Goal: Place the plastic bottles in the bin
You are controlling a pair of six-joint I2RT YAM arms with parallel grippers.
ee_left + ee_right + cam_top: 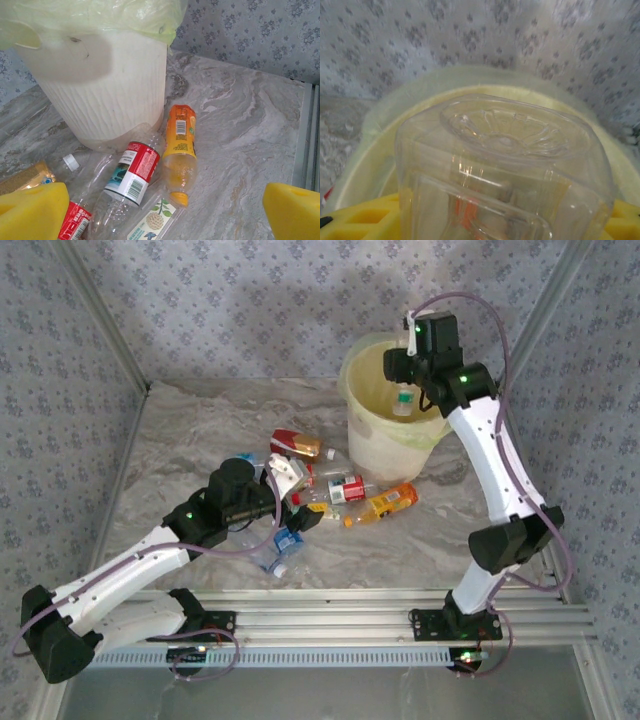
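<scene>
Above the bin [378, 445], outstretched right gripper [399, 370] around clear bottle [500, 165]; left gripper [163, 212] agape.

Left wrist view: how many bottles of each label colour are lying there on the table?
Orange-label bottle: 1
Red-label bottles: 2
White-label bottle: 1
Gold-brown bottle: 1
Total: 5 that can be told apart; the clear plastic between them overlaps too much to count.
</scene>
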